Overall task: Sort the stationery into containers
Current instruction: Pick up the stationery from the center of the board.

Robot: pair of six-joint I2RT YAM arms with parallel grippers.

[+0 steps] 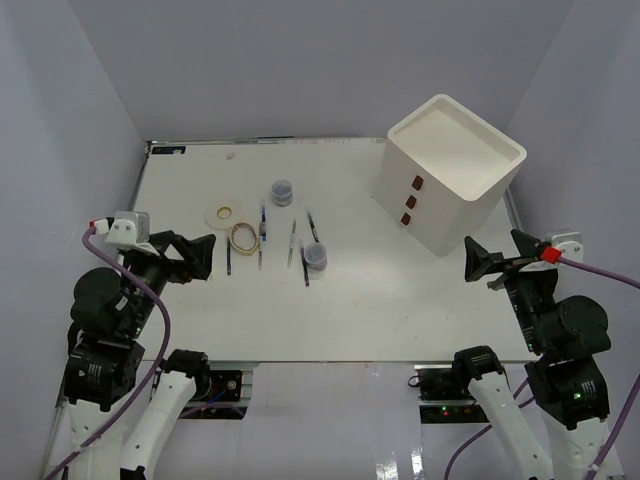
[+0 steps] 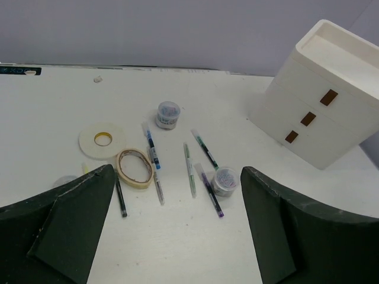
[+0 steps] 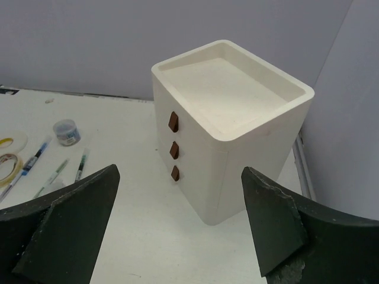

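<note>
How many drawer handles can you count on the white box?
3, in one column on the white box: top handle, middle handle, bottom handle. Its far sides are hidden.

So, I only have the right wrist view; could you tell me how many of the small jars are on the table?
Observer: Three. There is the jar you can see, plus a second jar nearer the robot, beside a purple pen, and a third partly hidden behind the left gripper.
Operator: Thanks. Is the left gripper carrying anything?
Observer: No, the left gripper is open and empty, to the left of the stationery.
Operator: What lies closest to it?
Observer: The third jar, then a black pen, with a tan loop just beyond it.
</note>
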